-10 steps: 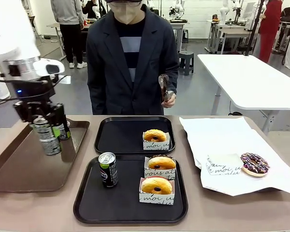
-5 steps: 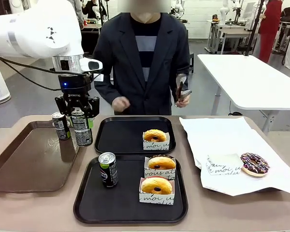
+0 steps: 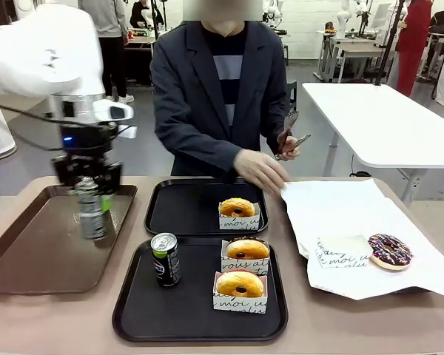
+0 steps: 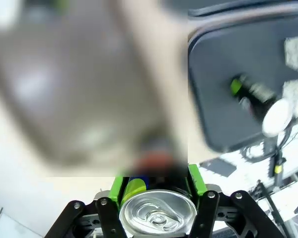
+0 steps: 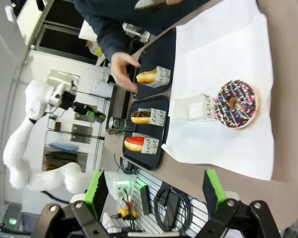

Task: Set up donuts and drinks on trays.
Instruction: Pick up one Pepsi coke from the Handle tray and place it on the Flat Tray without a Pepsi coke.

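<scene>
My left gripper (image 3: 91,194) is shut on a slim dark drink can (image 3: 93,216), held upright above the brown tray (image 3: 37,255). In the left wrist view the can's silver top (image 4: 158,213) sits between the green pads (image 4: 117,187). The near black tray (image 3: 129,307) holds a can (image 3: 165,259) and a red-iced and a chocolate-iced donut in paper holders. One more donut (image 3: 237,208) sits on the far black tray (image 3: 177,211). My right gripper (image 5: 154,191) is open with nothing between its fingers, high above the table's right end.
The person's hand (image 3: 260,170) reaches over the far tray's right corner; the other hand holds tongs (image 3: 292,140). A sprinkled chocolate donut (image 3: 390,250) and an empty paper holder (image 3: 340,251) lie on the white paper sheet (image 3: 333,207) at the right.
My left gripper swung right with the can toward the far black tray, then back left over the brown tray. The person's hand came forward to the far tray's right corner.
</scene>
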